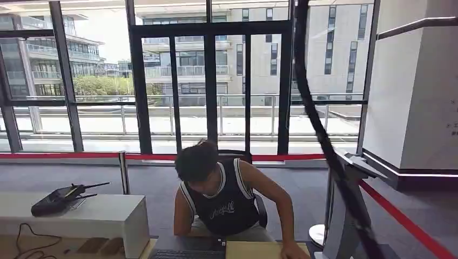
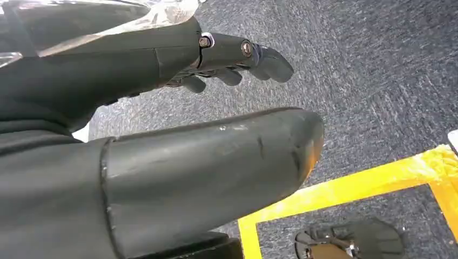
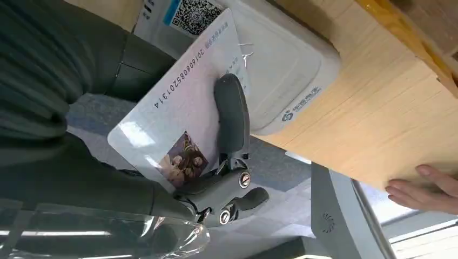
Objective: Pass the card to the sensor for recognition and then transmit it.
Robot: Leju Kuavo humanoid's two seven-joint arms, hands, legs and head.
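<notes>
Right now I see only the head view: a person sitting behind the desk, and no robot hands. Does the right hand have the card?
Observer: Yes. In the right wrist view the right hand holds the card, with a dark finger pressed across its face.
Operator: Where is the card compared to the sensor?
Observer: It is next to the white sensor box on the wooden desk, overlapping its edge.
Operator: And the left hand?
Observer: The left hand hangs over grey carpet, holding nothing, fingers loosely bent.
</notes>
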